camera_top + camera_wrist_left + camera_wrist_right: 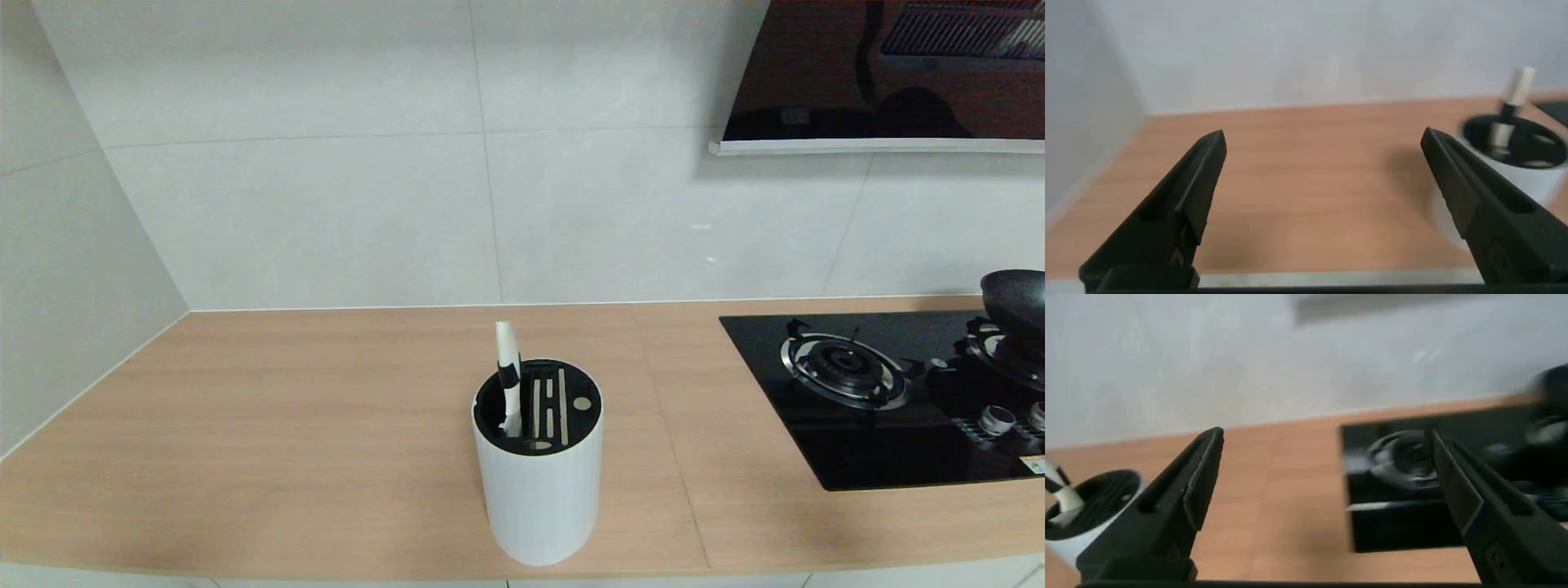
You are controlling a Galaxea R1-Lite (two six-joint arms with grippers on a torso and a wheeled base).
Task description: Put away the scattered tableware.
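The left claw (pixel 1323 139) stands wide open, its flat, tapered black fingers (pixel 1184 204) holding nothing; the right claw (pixel 1324 434) gapes the same way, empty. Near the front edge of the pale wood-grain surface (pixel 286 425) stands a smooth white cylindrical holder (pixel 539 490) with a black slotted top. A white utensil handle (pixel 507 367) with a black band sticks up from its open compartment, slightly tilted. Farther right lies a glossy black glass hob (pixel 882 441) with a round metal burner (pixel 845 371) and a dark rounded wok (pixel 1016 298). Matte grey tiles (pixel 326 204) rise behind.
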